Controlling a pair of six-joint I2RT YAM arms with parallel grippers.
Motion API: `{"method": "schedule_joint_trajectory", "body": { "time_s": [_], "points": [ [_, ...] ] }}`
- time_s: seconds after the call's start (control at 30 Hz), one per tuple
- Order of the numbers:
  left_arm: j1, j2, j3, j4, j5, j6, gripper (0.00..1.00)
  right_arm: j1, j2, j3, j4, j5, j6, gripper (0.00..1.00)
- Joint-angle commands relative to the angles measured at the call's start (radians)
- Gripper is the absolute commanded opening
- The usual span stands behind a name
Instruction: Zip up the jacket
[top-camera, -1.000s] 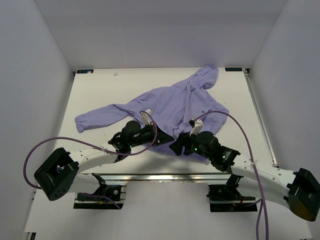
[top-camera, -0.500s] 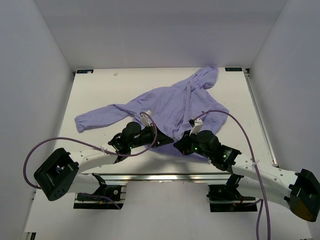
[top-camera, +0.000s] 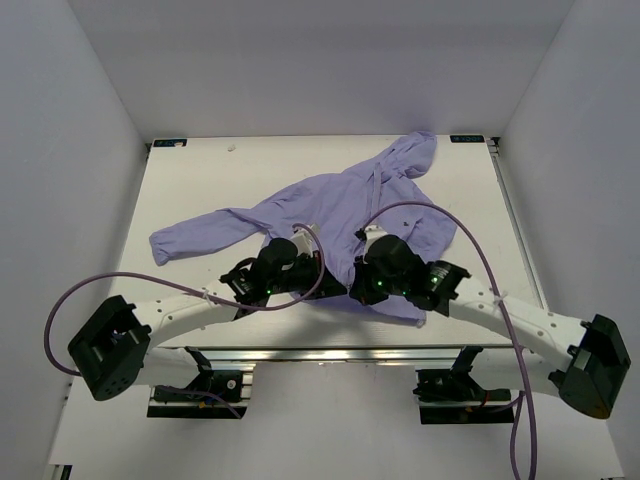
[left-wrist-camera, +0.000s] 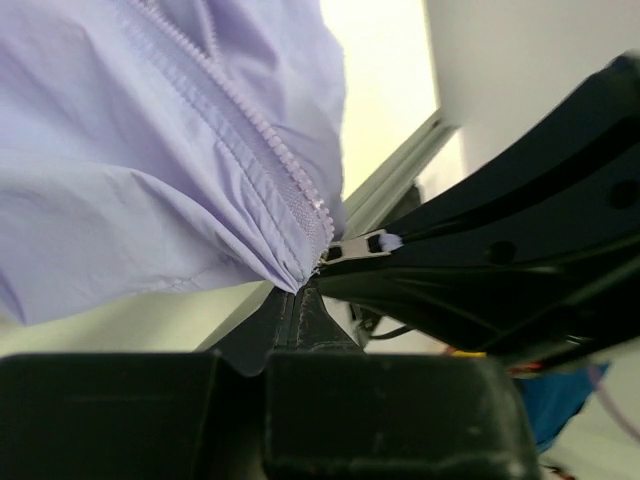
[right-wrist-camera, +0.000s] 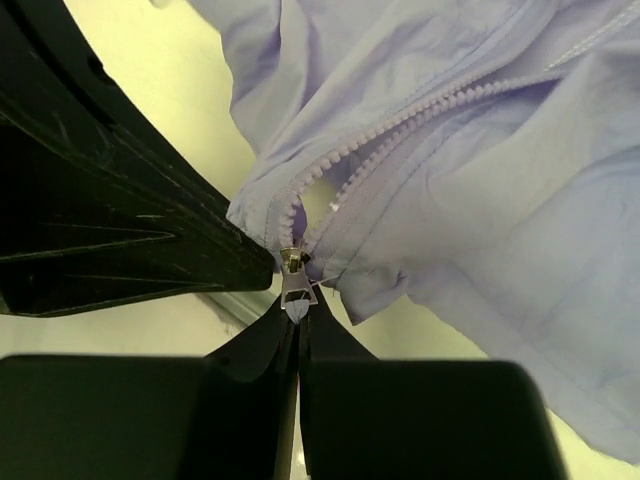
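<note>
Right wrist view showed the right gripper (right-wrist-camera: 297, 318) pinched shut on the zipper pull (right-wrist-camera: 294, 285). From that pull the zipper teeth (right-wrist-camera: 420, 115) ran up and off to the right, so the zipper's long axis led straight away from the fingers. Just left of the pull, the left gripper (left-wrist-camera: 297, 305) was clamped on the hem of the jacket (top-camera: 340, 200) at the zipper's base. The right arm seemed best placed to draw the pull along while the left anchored. Beyond the pull, the jacket lay spread over the table (top-camera: 200, 170), its hood (top-camera: 415, 150) well apart from it.
</note>
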Motion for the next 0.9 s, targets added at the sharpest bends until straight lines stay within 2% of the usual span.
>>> {"method": "schedule_joint_trajectory", "body": {
  "time_s": [0.0, 0.17, 0.3, 0.47, 0.67, 0.87],
  "points": [
    [-0.014, -0.017, 0.04, -0.177, -0.035, 0.096, 0.0, 0.006, 0.05, 0.116, -0.189, -0.041, -0.085, 0.0],
    [-0.021, -0.017, 0.021, -0.222, -0.015, 0.124, 0.0, -0.007, 0.153, 0.217, -0.315, -0.098, -0.148, 0.0],
    [-0.04, -0.026, 0.01, -0.262, -0.018, 0.138, 0.0, -0.037, 0.21, 0.239, -0.342, -0.158, -0.165, 0.0],
    [-0.069, -0.039, -0.002, -0.327, -0.024, 0.164, 0.0, -0.099, 0.233, 0.247, -0.334, -0.144, -0.156, 0.0],
    [-0.086, -0.034, -0.045, -0.416, 0.045, 0.173, 0.0, -0.211, 0.285, 0.282, -0.302, -0.21, -0.179, 0.0],
    [-0.101, -0.048, -0.097, -0.475, 0.057, 0.164, 0.0, -0.242, 0.343, 0.333, -0.326, -0.213, -0.228, 0.0]
  ]
}}
